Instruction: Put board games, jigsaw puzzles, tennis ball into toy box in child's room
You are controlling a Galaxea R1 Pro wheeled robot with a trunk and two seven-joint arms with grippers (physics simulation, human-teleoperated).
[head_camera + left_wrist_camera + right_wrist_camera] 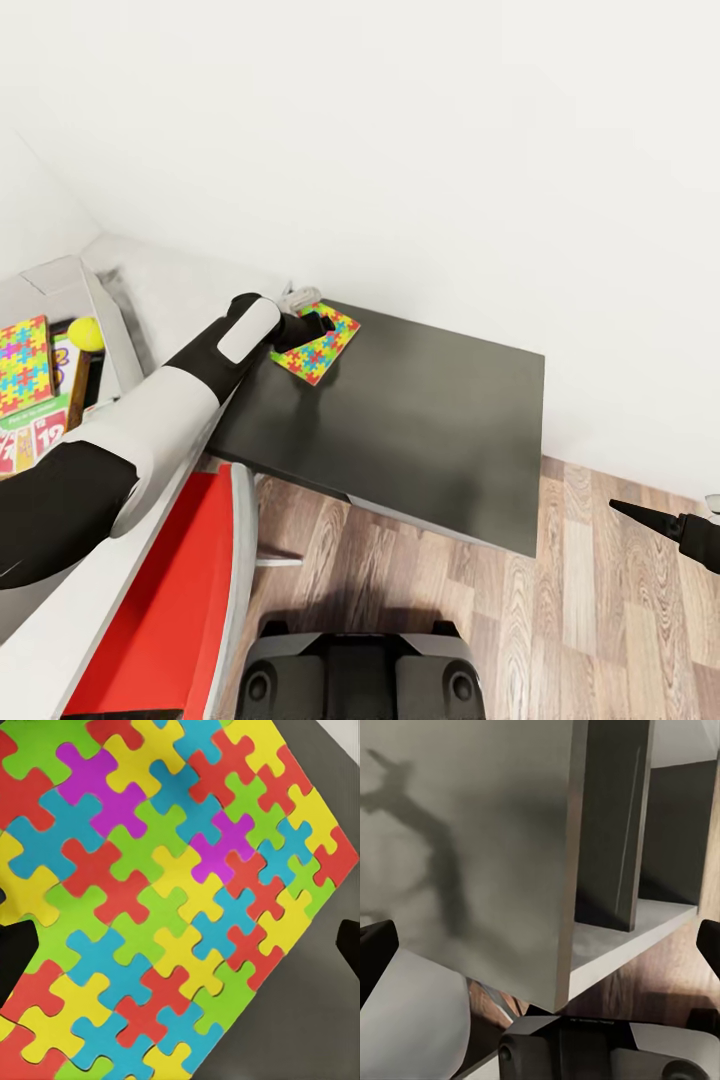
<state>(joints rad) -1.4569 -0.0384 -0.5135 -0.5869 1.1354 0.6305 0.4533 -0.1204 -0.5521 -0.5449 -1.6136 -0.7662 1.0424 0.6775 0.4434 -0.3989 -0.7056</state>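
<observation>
Left gripper (318, 330), fingers spread wide, hovers over the jigsaw puzzle box (316, 345) lying flat at the dark desk's (420, 420) back corner; looks light, stiff, slick-faced, so pinch across an edge; right gripper (640, 516) idle, spread unreadable.

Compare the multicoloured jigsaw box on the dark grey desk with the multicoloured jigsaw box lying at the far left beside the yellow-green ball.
The jigsaw box on the dark desk lies alone on the dark grey desk, with the left gripper right over it. The jigsaw box at far left sits untouched, packed beside the yellow-green ball and other printed boxes. Both are flat and printed with red, yellow, blue and green interlocking pieces.
</observation>
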